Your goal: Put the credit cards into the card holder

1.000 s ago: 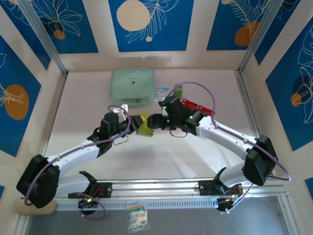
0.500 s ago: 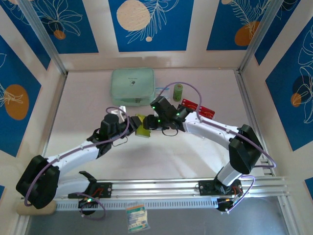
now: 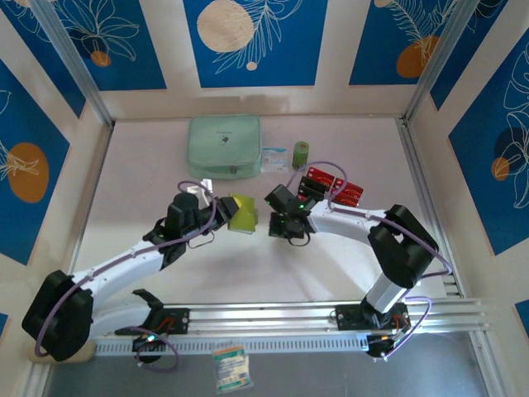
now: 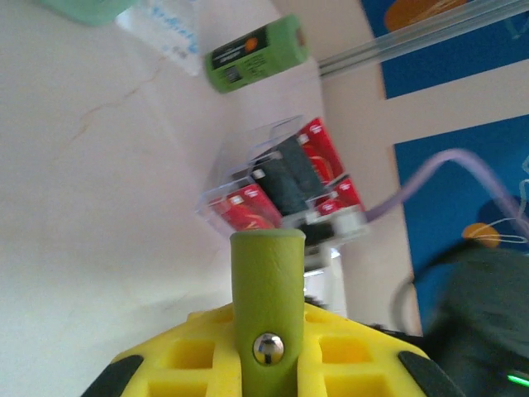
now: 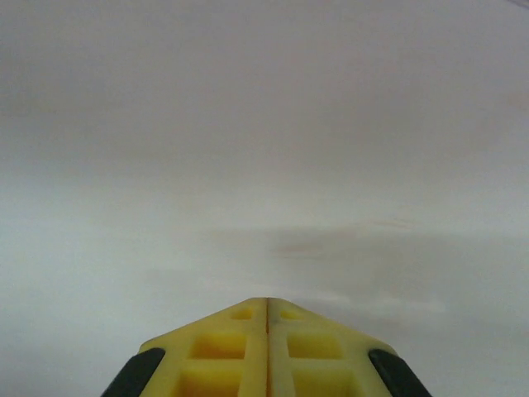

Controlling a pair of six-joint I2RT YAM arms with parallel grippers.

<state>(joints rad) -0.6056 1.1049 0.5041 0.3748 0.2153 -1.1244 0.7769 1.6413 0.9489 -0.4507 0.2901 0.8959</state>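
- Your left gripper (image 3: 231, 212) is clamped on the small olive-green folding wallet (image 4: 265, 273), whose snap-button tab shows between the fingers.
- Your right gripper (image 5: 266, 308) has its yellow fingers pressed together on nothing, pointing at the white tabletop (image 5: 264, 124).
- The thin red and black plastic cards (image 4: 285, 178) stand in the clear acrylic rack (image 4: 216, 192), near the right gripper.
- Expect them to be light, stiff and slick, so pinch one across its faces at the exposed top edge.
- The wallet looks soft and will likely sag.

Tabletop (image 3: 140, 182) lies open left of the mint pouch (image 3: 225, 146); a green tube (image 3: 302, 153) and racked credit cards (image 3: 329, 179) crowd its right.
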